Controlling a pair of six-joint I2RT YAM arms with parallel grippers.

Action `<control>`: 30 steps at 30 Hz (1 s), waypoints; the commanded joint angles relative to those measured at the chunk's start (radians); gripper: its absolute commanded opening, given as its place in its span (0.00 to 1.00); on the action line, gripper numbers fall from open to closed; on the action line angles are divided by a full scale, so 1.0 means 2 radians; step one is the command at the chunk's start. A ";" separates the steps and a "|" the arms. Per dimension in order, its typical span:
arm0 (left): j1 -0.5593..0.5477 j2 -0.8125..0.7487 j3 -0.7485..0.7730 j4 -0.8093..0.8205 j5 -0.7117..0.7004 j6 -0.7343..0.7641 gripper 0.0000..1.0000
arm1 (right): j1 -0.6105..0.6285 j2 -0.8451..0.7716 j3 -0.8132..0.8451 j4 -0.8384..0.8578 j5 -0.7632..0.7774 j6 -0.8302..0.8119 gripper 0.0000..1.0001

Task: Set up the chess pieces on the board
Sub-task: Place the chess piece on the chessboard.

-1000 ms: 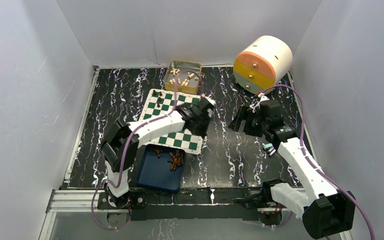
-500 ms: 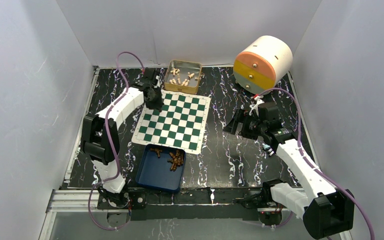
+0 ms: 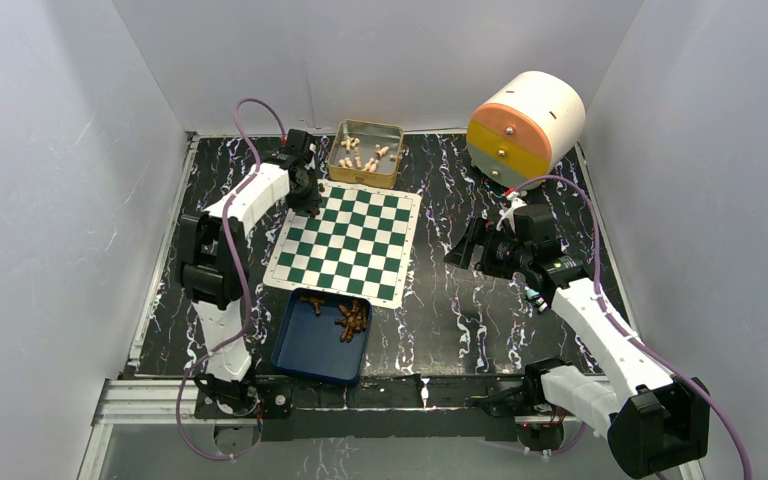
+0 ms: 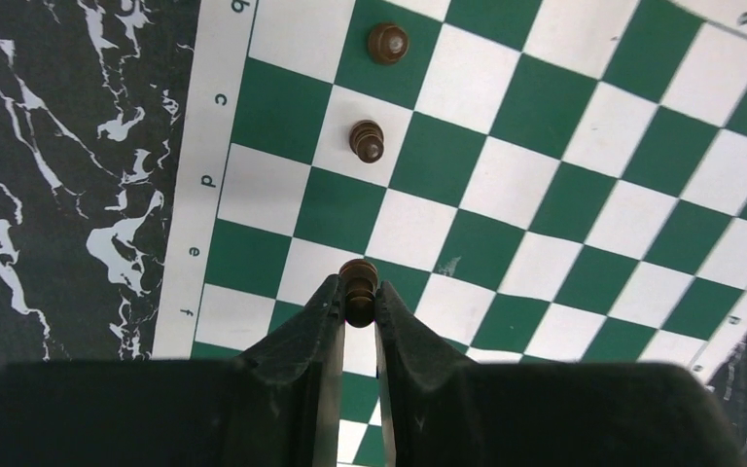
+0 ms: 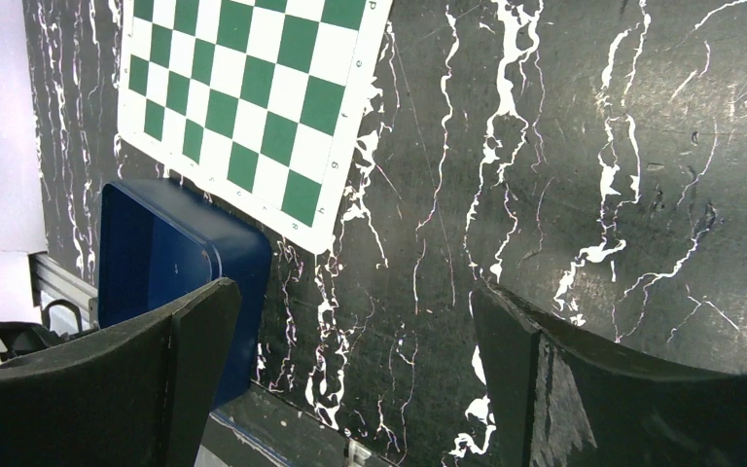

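The green-and-white board [image 3: 350,245] lies mid-table. My left gripper [image 3: 309,203] is at its far left corner. In the left wrist view that gripper [image 4: 358,294] is shut on a dark-brown chess piece [image 4: 358,277], upright over the squares near the lettered edge. Whether the piece touches the board [image 4: 545,195] I cannot tell. Two more dark pieces stand on squares beyond it, one nearer [image 4: 367,140] and one farther [image 4: 388,43]. Several dark pieces [image 3: 350,320] lie in the blue tray [image 3: 305,350]. My right gripper [image 3: 472,245] hovers right of the board, open and empty [image 5: 350,321].
A gold tin [image 3: 367,153] with cream pieces sits just behind the board. A white, orange and yellow drum with drawers [image 3: 525,125] stands at the back right. The blue tray [image 5: 156,253] touches the board's near edge [image 5: 253,88]. White walls enclose the black marbled table.
My left arm has swung from over the board's right side to its far left corner, still shut on a dark piece. The right gripper has drifted slightly left.
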 commanded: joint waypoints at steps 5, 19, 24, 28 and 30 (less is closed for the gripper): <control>0.001 0.023 0.005 0.003 -0.018 0.013 0.12 | 0.003 0.003 0.023 0.007 0.006 -0.008 0.99; 0.007 0.053 0.012 0.012 -0.020 0.016 0.13 | 0.003 0.003 0.026 0.003 0.021 -0.016 0.99; 0.008 0.060 0.012 0.015 -0.013 0.016 0.13 | 0.003 0.007 0.029 0.003 0.023 -0.023 0.99; 0.008 0.064 0.010 0.018 -0.014 0.015 0.13 | 0.003 0.012 0.034 0.000 0.022 -0.025 0.99; 0.009 0.067 0.011 0.018 -0.015 0.016 0.14 | 0.004 0.013 0.036 0.000 0.022 -0.027 0.99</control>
